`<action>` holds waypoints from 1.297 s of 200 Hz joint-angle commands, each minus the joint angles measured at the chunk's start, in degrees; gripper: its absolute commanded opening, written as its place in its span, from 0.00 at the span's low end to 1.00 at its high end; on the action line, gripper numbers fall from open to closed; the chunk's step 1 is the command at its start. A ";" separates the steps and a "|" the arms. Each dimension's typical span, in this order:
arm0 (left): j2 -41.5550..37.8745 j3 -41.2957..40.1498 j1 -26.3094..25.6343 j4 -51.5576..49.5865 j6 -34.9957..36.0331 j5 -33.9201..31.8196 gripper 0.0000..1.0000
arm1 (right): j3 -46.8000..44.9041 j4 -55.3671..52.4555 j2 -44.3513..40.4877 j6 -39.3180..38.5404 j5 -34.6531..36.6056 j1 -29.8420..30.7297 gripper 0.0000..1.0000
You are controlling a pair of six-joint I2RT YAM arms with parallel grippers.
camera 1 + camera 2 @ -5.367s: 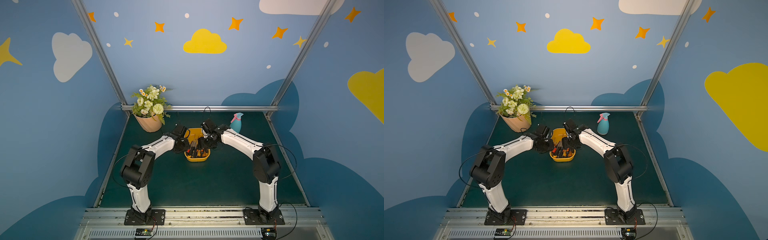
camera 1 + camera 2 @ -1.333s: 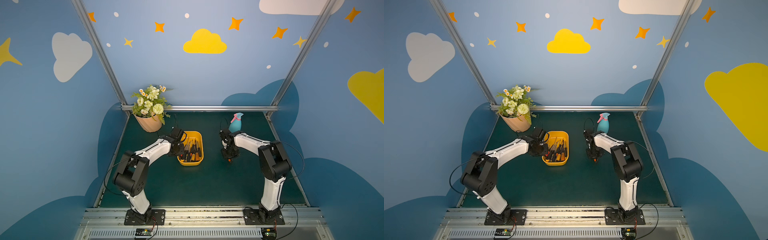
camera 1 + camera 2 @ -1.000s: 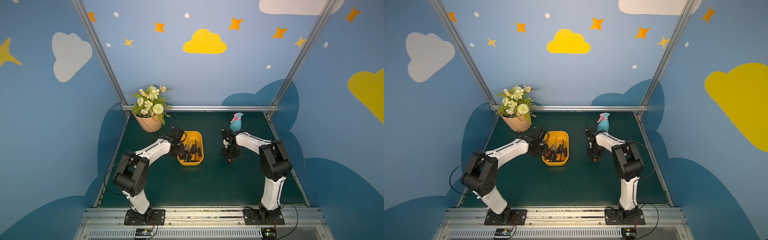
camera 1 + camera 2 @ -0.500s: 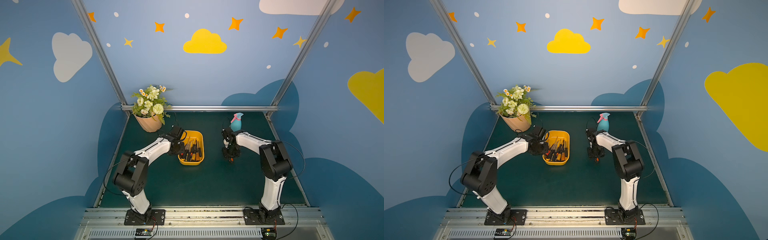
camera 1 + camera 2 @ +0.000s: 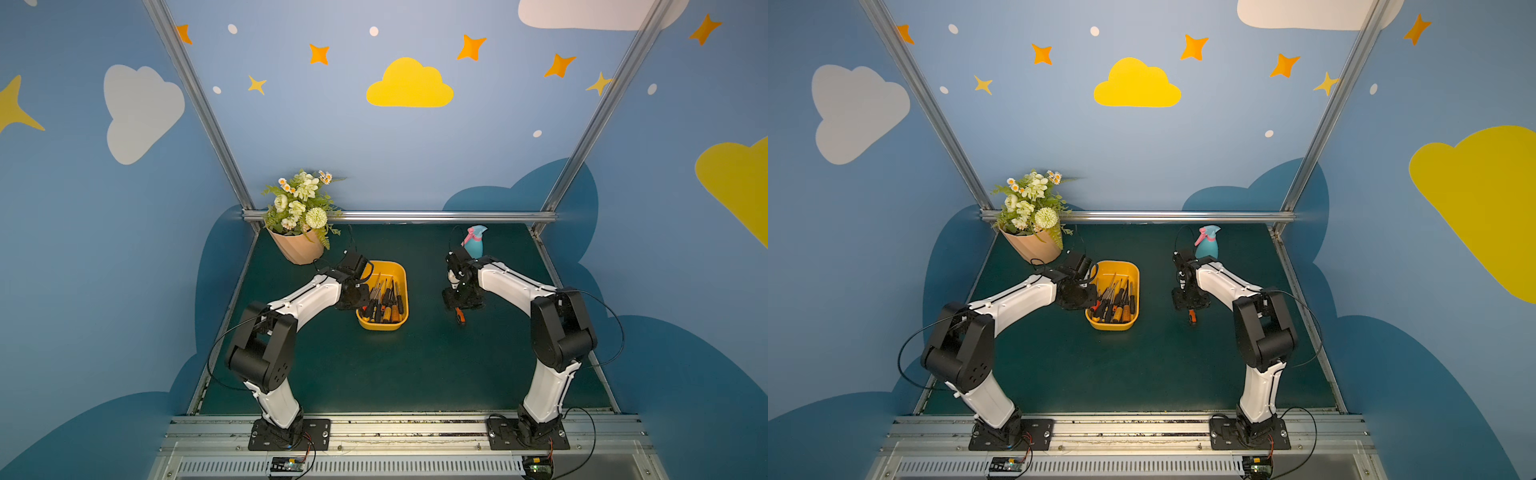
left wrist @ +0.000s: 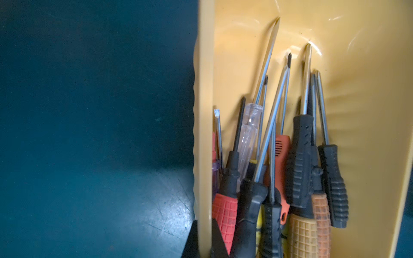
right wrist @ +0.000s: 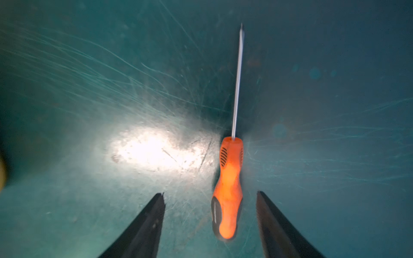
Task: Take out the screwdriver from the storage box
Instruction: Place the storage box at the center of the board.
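Note:
The yellow storage box (image 5: 382, 326) (image 5: 1113, 325) stands mid-table with several screwdrivers (image 6: 299, 169) inside. My left gripper (image 6: 205, 240) (image 5: 358, 291) is shut on the box's left wall, one finger inside and one outside. An orange-handled screwdriver (image 7: 230, 178) (image 5: 459, 316) (image 5: 1191, 317) lies on the green mat to the right of the box. My right gripper (image 7: 210, 195) (image 5: 459, 300) hangs just over its handle, open. The handle sits between the fingers (image 7: 154, 214) and touches neither.
A peach flowerpot (image 5: 297, 251) with flowers stands at the back left, close to my left wrist. A blue spray bottle (image 5: 474, 244) stands behind my right arm. A metal rail (image 5: 399, 216) runs along the table's far edge.
My right gripper has opened and let go of the orange screwdriver, which now rests on the mat. My left gripper has kept its grip on the box wall.

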 commanded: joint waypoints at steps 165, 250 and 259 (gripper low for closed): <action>-3.72 -5.89 -4.86 14.00 -1.25 -2.46 0.02 | 21.15 -2.67 4.85 9.51 -13.45 15.09 0.58; -0.33 -4.19 -4.89 9.72 -3.78 -0.08 0.13 | 29.92 -8.39 16.15 16.84 -8.90 16.59 0.50; -0.01 -3.66 -4.86 9.46 -3.68 0.42 0.16 | 30.14 -8.18 16.80 17.43 -8.72 16.63 0.49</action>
